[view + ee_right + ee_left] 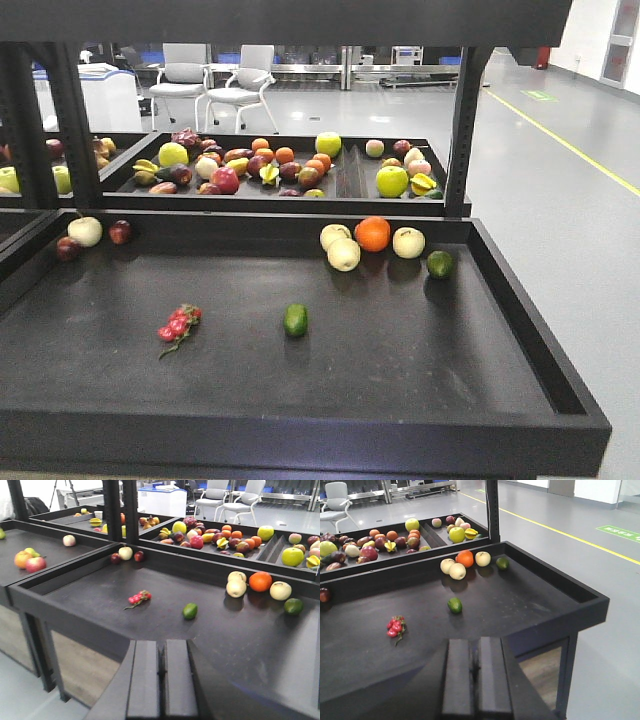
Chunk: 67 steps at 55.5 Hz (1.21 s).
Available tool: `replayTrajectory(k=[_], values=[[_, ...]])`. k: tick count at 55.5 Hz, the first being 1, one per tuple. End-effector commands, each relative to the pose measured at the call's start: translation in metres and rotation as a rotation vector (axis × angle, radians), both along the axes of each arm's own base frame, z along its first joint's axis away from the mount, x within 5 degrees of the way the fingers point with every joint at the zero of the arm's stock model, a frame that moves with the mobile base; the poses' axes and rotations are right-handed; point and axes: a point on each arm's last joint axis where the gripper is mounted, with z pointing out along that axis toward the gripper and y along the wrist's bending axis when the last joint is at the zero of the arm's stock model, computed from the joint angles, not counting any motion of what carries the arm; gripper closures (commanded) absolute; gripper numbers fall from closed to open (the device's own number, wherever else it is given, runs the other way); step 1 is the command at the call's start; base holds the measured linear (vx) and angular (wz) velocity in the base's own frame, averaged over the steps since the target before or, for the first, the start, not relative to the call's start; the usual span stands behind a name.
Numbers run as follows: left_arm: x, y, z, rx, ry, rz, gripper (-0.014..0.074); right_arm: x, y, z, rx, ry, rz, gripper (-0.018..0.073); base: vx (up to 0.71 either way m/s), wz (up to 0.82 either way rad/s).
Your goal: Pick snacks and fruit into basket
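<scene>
Tray (520,600) below, left hand (477,675) level, pinched closed, right hand (162,672) likewise, both seemingly empty.

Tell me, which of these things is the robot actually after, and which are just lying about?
For the job: orange, pale apples, small green fruit, red berry cluster; no basket or snacks in view.
Lying about: office chairs, white cabinet, yellow floor line.

left gripper (475,644) and right gripper (162,644) each sit bottom centre of own wrist view, jaws pressed flat together
</scene>
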Motion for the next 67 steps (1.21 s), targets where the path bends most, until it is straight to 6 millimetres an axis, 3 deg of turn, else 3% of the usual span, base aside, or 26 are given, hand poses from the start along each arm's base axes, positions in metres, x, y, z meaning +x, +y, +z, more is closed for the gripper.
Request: replayTrajectory(k=[1, 67], values=[[0.0009, -0.0008, 0.0146, -0.048, -0.085, -0.001, 0.0596, -0.0002, 0.0003, 0.015, 0.026, -0.097, 0.009, 0.0566, 0.38, -0.05], [0.0009, -0.0008, 0.0146, -0.048, -0.085, -0.001, 0.0596, -0.0002, 0.0003, 0.015, 0.026, -0.097, 0.009, 0.0566, 0.32, -0.06]])
